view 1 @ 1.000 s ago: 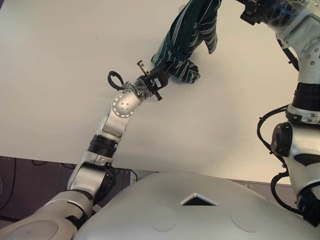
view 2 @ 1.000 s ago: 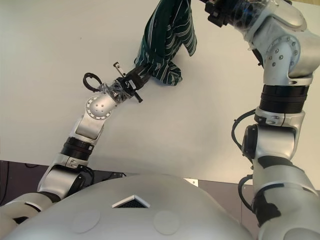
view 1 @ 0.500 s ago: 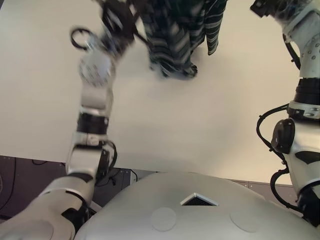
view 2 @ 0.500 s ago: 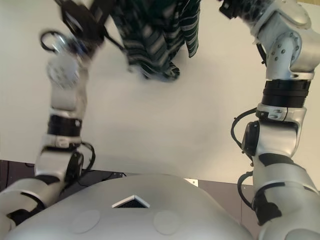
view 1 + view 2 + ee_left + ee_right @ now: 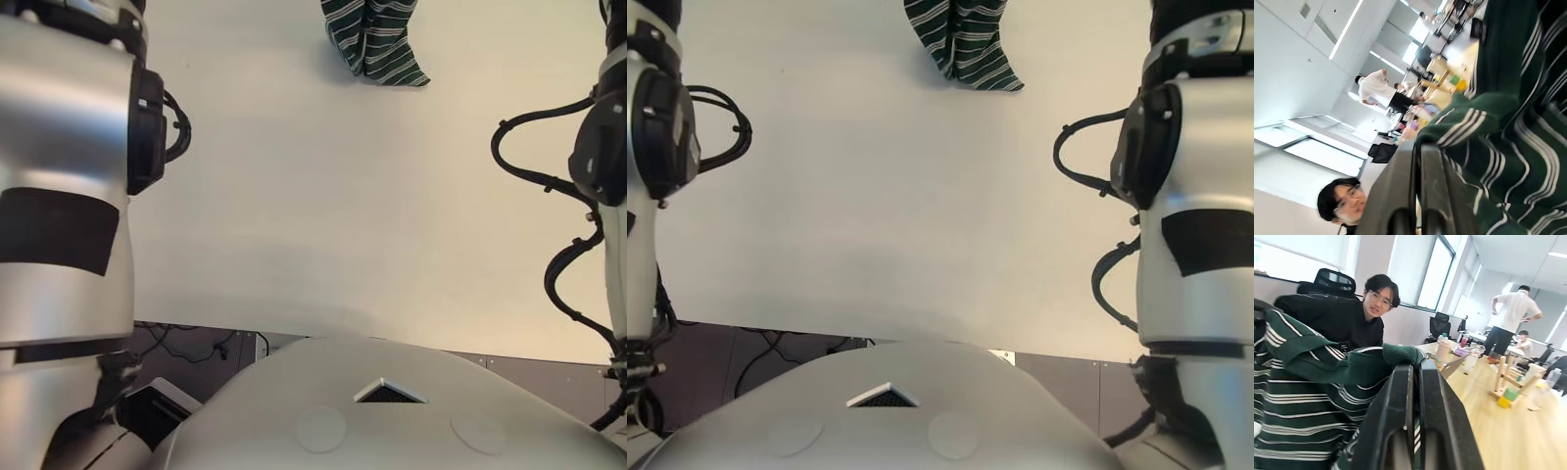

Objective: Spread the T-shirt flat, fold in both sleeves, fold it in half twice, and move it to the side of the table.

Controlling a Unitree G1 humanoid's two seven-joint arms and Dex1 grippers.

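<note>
T-shirt (image 5: 372, 44) is pinched by left gripper (image 5: 1418, 146) and right gripper (image 5: 1415, 364), both clamped on fabric, hung below them above bench (image 5: 343, 215). Not yet spread; folds and move outstanding.

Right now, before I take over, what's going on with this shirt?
Both arms are raised and hold the T-shirt up above the table. The left gripper is shut on one part of the green striped cloth and the right gripper on another. The shirt's lower end hangs bunched over the far part of the table. It is not yet spread flat, so the folding has not begun.
</note>
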